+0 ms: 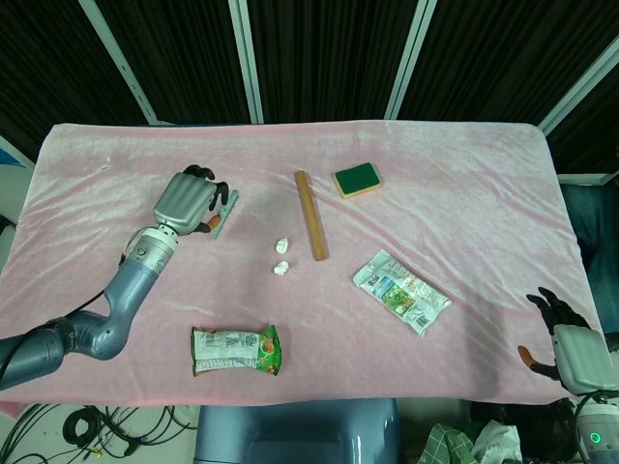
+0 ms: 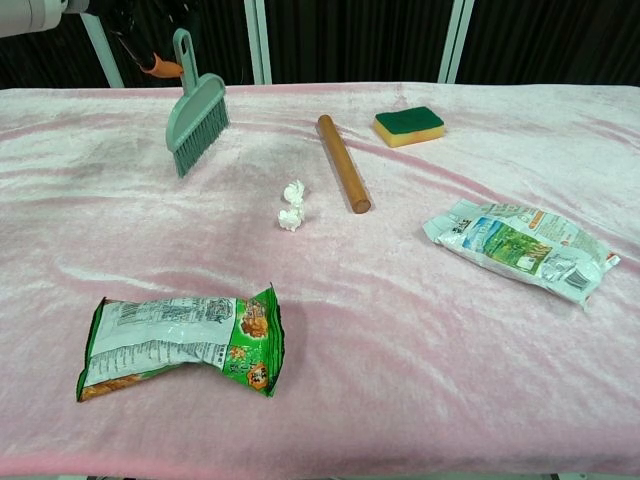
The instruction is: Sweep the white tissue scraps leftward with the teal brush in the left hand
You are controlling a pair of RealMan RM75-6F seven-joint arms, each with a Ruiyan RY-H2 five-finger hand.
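Observation:
Two small white tissue scraps [image 1: 281, 258] [image 2: 292, 206] lie on the pink cloth, just left of the wooden rod. My left hand [image 1: 187, 201] grips the handle of the teal brush [image 1: 225, 210] [image 2: 196, 118], well left of the scraps. In the chest view the brush hangs lifted above the cloth, bristles down, with the fingers and part of the wrist [image 2: 160, 66] showing at the top edge. My right hand [image 1: 565, 343] rests off the table's front right corner, fingers apart, holding nothing.
A wooden rod [image 1: 310, 215] lies near the centre. A green and yellow sponge [image 1: 358, 181] sits right of its far end. A white snack packet [image 1: 400, 291] lies at the right and a green snack bag [image 1: 236, 350] near the front edge.

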